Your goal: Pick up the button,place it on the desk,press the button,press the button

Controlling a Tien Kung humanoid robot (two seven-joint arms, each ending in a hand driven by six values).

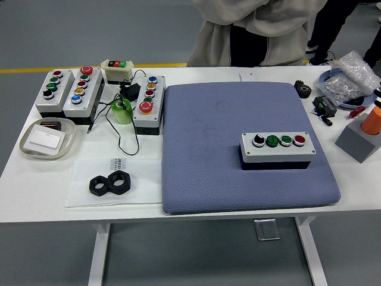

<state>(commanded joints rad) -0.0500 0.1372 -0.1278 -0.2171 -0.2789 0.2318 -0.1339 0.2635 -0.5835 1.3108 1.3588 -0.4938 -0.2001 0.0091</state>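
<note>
White table [36, 190] on a grey floor, yellow line running along the floor behind it. Blue-grey padded mat [208, 161] covered the table's middle and right. Task's button box [278, 150] sat flat on the mat's right part, near the right edge, closer to the near edge than the far one. Its long axis ran left-right, parallel to the table's near edge, top face up. Four controls in a row on top: black knob [258, 140] at left, two green buttons [279, 140] in the middle, red button [299, 140] at right. Light grey lid over a black base.

Only the black fingertips of a robot hand in view, at the right edge, so finger state and arm pose couldn't be told. Nothing touched the button box.

Person [256, 30] in a light hoodie stood at the far side; hands not visible over the table.

Left side: three more button boxes [71, 90] lay with long axes running front-to-back, a small cream box [117, 70] with coloured buttons behind them. Green tape roll [122, 111] just beside the rightmost of those boxes, black cable [122, 140] looping near it. Shallow tray [47, 138] at the far left. Two black hex nuts [111, 183] touching each other on a clear sheet [83, 173] near the front edge.

Right side: grey block [358, 141] with an orange cylinder [374, 119] on it, bag of small metal parts [351, 77] on a blue plate, black gear [303, 89], small black module [325, 107].
</note>
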